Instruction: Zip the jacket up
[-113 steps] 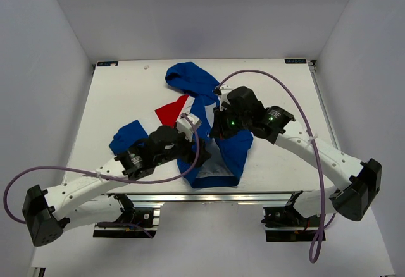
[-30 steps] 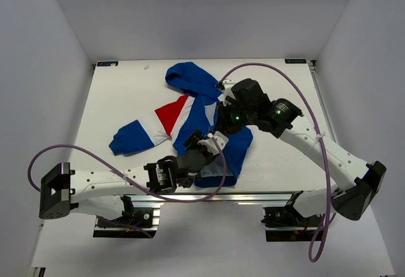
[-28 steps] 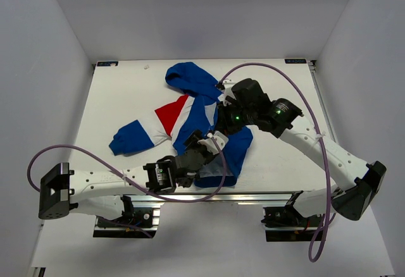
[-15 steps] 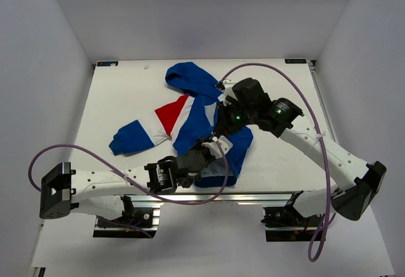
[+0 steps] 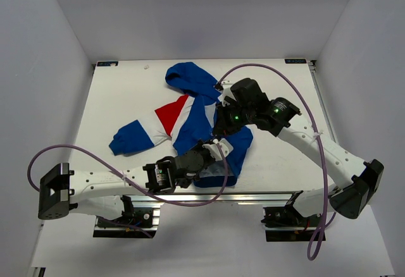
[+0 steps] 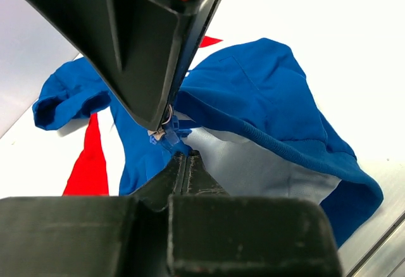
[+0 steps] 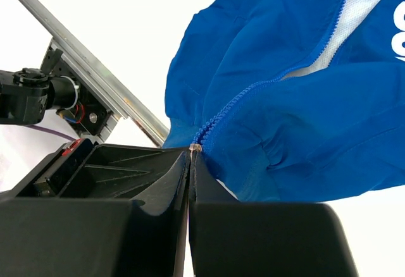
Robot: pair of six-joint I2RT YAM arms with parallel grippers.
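Observation:
The blue jacket lies in the middle of the table, hood away from me, its front partly open over a white lining. My right gripper is shut on the bottom end of the zipper teeth, with a small metal piece at its tips. My left gripper is shut, its tips pinching a translucent blue zipper pull that hangs just under the right gripper's tip. From above, the left gripper and the right gripper meet over the jacket's lower front.
The jacket's left sleeve stretches toward the table's left side and the hood lies near the back. An aluminium rail runs along the table's near edge, close to the hem. Purple cables arc over both arms.
My left gripper has shut from open and edged right, up to the right gripper's tip. The right gripper has stayed shut and almost still.

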